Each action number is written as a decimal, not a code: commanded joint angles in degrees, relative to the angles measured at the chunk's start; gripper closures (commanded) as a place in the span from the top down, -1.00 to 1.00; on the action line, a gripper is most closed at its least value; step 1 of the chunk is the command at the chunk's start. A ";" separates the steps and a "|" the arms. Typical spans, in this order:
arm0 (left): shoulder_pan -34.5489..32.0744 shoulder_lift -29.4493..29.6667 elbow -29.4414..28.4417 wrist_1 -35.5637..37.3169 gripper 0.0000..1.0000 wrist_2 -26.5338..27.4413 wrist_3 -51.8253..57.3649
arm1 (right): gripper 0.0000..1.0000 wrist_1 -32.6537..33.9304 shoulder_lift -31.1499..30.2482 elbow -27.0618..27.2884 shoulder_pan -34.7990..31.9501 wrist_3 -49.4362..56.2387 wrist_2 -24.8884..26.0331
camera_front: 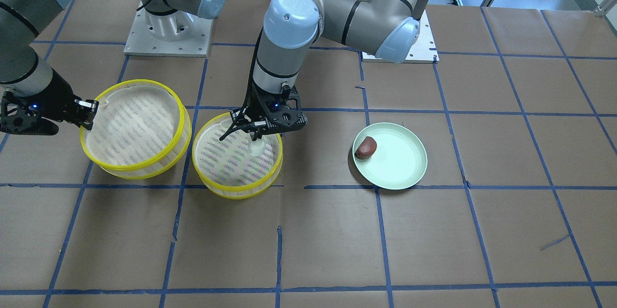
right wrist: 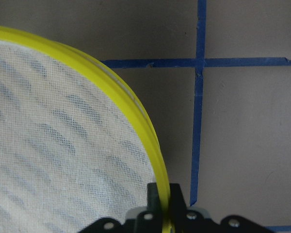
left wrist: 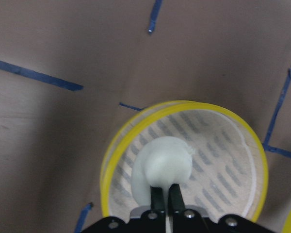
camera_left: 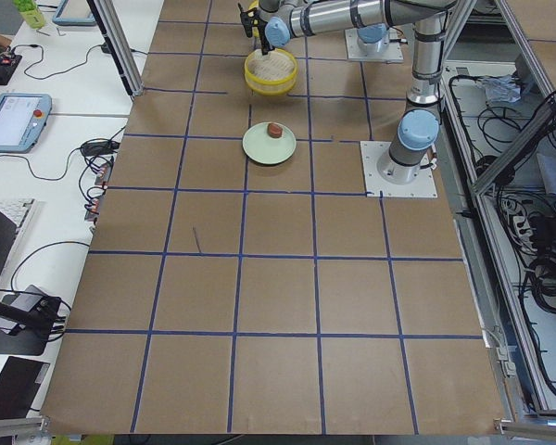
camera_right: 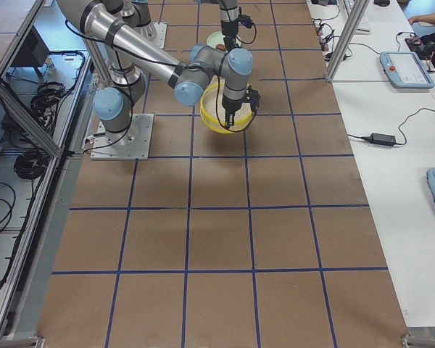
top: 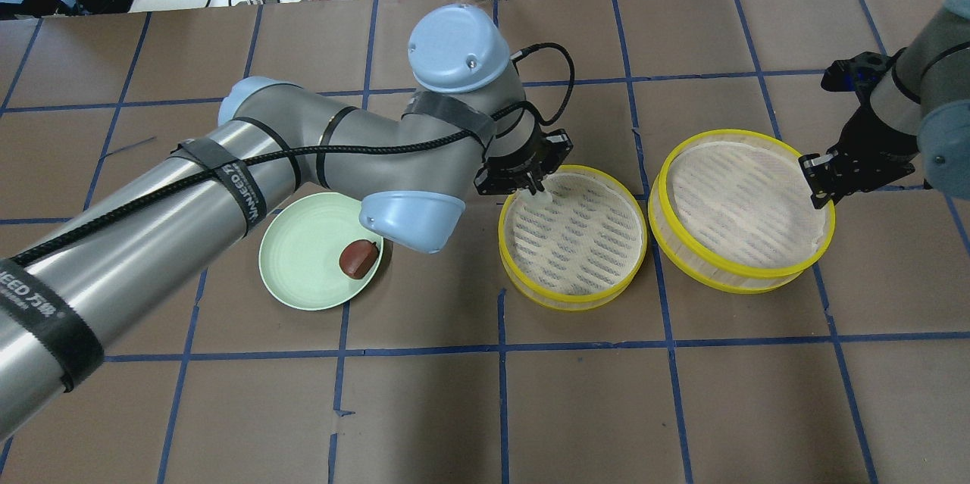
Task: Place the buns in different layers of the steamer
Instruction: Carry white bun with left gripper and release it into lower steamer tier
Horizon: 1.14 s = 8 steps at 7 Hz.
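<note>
My left gripper [camera_front: 258,137] is shut on the white bun [camera_front: 257,147] and holds it well above the middle steamer tray [camera_front: 236,192]. The left wrist view shows the fingers [left wrist: 157,194] pinching the bun [left wrist: 165,162] over the striped liner. My right gripper [top: 811,181] is shut on the yellow rim of the other steamer tray [top: 727,272], which looks slightly tilted. The rim [right wrist: 136,111] shows between the fingers in the right wrist view. The reddish-brown bun [top: 358,257] lies on the pale green plate [top: 303,279].
One tray stands on the table, the other is held up in the air by my right gripper. The plate [camera_front: 400,173] is apart from them, on my left side. The brown table is marked with blue tape lines. Both arm bases [camera_front: 168,33] are at the table's robot side.
</note>
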<state>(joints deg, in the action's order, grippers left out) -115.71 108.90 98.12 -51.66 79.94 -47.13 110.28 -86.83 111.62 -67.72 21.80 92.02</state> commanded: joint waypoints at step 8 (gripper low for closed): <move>-0.40 0.27 0.06 1.12 0.98 1.44 4.97 | -0.91 0.02 -0.27 0.26 -1.44 -0.70 -0.26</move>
<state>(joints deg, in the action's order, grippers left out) -116.63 109.99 98.44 -50.36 80.54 -46.31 110.30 -87.01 111.87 -68.32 21.53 91.92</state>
